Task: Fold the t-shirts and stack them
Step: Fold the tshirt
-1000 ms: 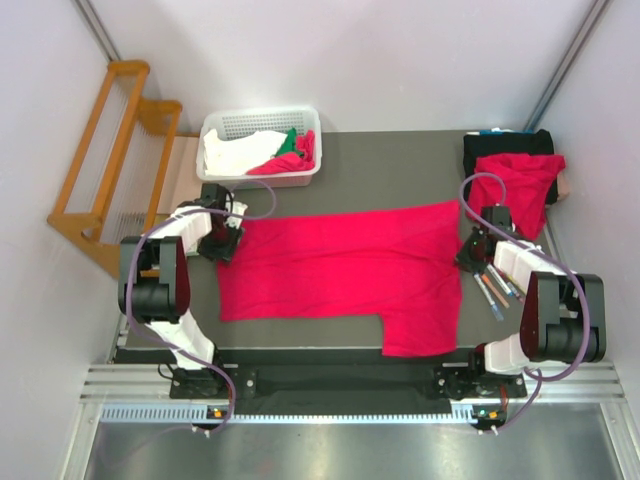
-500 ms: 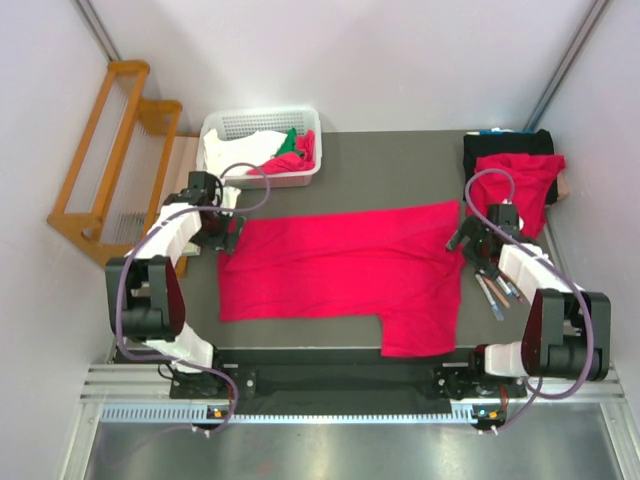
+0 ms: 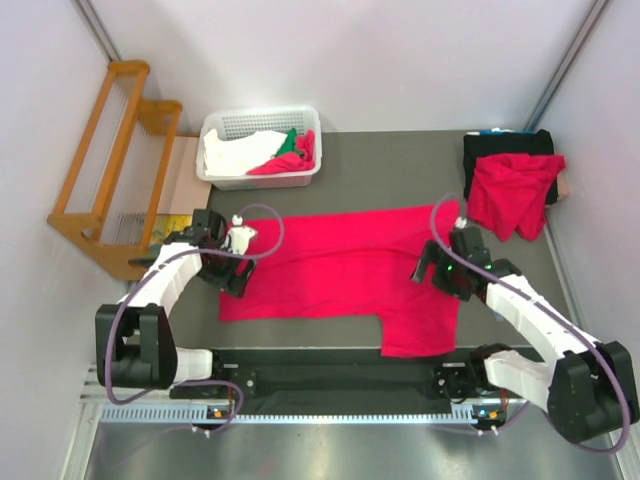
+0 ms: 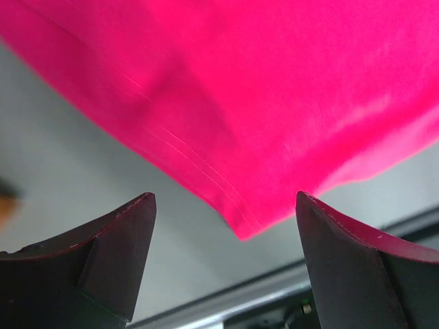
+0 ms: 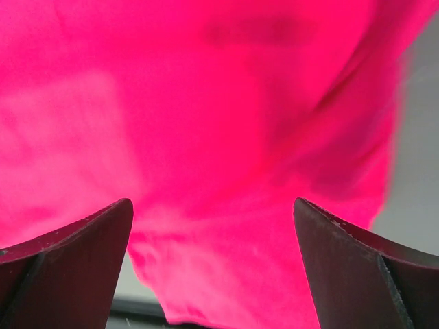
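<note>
Now both hands hang open over the spread t-shirt [image 3: 340, 265], which lies flat across the middle of the bench [image 3: 400, 165]. The left hand [image 3: 236, 274] sits at the shirt's left edge, lower left of centre in the top view. The right hand [image 3: 430, 268] is over the shirt's right part, inside its right edge. Neither grips anything.

In the left wrist view the left hand's fingers [image 4: 110, 253] stand wide apart at the bottom corners. Between them a hemmed corner of the shirt points down toward bare grey bench, which shows on either side of that corner. In the right wrist view the right hand's fingers [image 5: 75, 247] are just as wide. Red cloth fills nearly the whole frame, and a sliver of bench shows at the right edge and another at the lower left.

From above, the shirt's upper edge rises slightly from left to right. Its lower edge runs straight, then steps down at the lower right into a flap that comes close to the bench's near edge. Bare bench lies in a broad patch at the upper middle, between the shirt and the basket [image 3: 260, 178] at the upper left, and in narrower strips left and right of the shirt.

A second t-shirt [image 3: 515, 190] lies crumpled in the upper right corner, partly on a black object [image 3: 500, 145], apart from the spread one. The basket holds a white cloth [image 3: 230, 150].
</note>
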Robot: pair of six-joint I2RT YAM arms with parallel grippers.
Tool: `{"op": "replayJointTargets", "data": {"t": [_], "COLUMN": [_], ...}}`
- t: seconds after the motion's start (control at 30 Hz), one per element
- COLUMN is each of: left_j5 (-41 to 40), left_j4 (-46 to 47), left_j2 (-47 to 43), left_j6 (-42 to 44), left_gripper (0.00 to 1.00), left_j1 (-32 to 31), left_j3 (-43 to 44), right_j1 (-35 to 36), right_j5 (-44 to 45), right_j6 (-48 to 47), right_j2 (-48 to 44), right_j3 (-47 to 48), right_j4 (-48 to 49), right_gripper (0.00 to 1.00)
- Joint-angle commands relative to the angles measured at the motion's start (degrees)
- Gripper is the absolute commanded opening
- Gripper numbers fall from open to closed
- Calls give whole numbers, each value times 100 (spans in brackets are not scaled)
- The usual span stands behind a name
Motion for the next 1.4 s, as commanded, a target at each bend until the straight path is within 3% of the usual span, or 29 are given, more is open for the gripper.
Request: {"op": "replayJointTargets", "data": {"t": [0.0,0.4,0.63,0.97,1.03,1.17,1.3,1.37], "left_j5": [383,147,94,-187,-231,-170,-161,-178], "left_j4": [-190,126,372,592,679,820,821,785], "left_j2": [-479,-243,-14,31,-5,47,57,22], "left_j6": [439,510,536,369,334,149,79,35], "left_gripper": [87,86,86,86,86,86,86,85], "left_j1": [-33,-33,-42,-42,-42,-42,-42,-42], "left_j3": [-346,-426,-426,-443,-452,-409,-303,-259], "right_j1": [706,2113,2509,3484,3843,3933,4431,4705], "right_j5": [-5,136,724,1138,1541,2235,4032,4529], "right_j6": [604,1562,1650,3247,3600,3417,3592,3436], "right_j2": [-313,-1191,-1633,-1395,-1404,-1264,-676,-247], "right_j3": [-387,-704,24,-79,-10,-106,95,175], "right_j4": [-421,-1904,-3170,-3444,-3393,-2628,-2486,-2181], "right_gripper": [99,100,99,100,100,100,100,100]}}
